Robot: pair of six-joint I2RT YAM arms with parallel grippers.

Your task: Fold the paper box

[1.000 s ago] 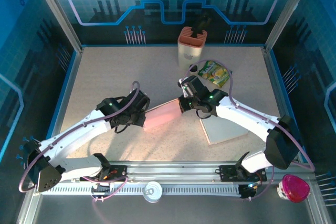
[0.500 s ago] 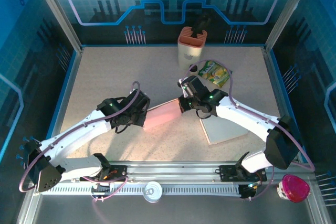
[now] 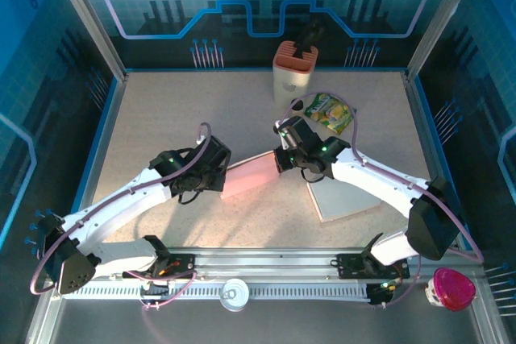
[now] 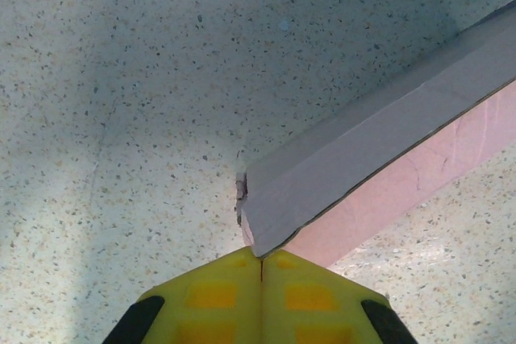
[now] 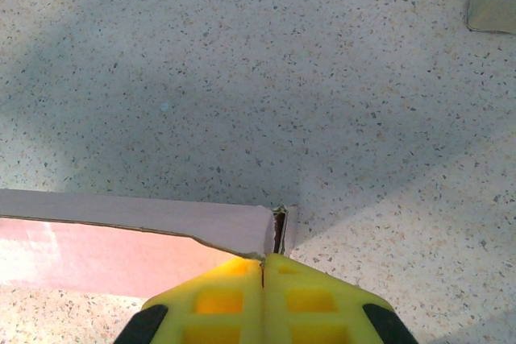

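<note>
The paper box (image 3: 251,175) is a flat pink sheet with low grey walls, held up above mid-table between both arms. My left gripper (image 3: 223,179) is at its left end. In the left wrist view the yellow fingers (image 4: 210,296) are pressed together, and the corner of the box wall (image 4: 363,151) runs into the seam of the left gripper (image 4: 260,258). My right gripper (image 3: 278,160) is at the box's far right corner. Its jaws, seen in the right wrist view, are shut on the end of the grey wall (image 5: 121,211) at the right gripper's tip (image 5: 264,259).
An orange and white holder (image 3: 294,70) stands at the back, with a green snack packet (image 3: 329,112) just in front of it. A pale flat board (image 3: 343,197) lies under the right arm. A can (image 3: 234,292) and a pink container (image 3: 451,288) sit by the front rail.
The left gripper has closed onto the box's left corner and shifted slightly. The right gripper and the box have stayed put.
</note>
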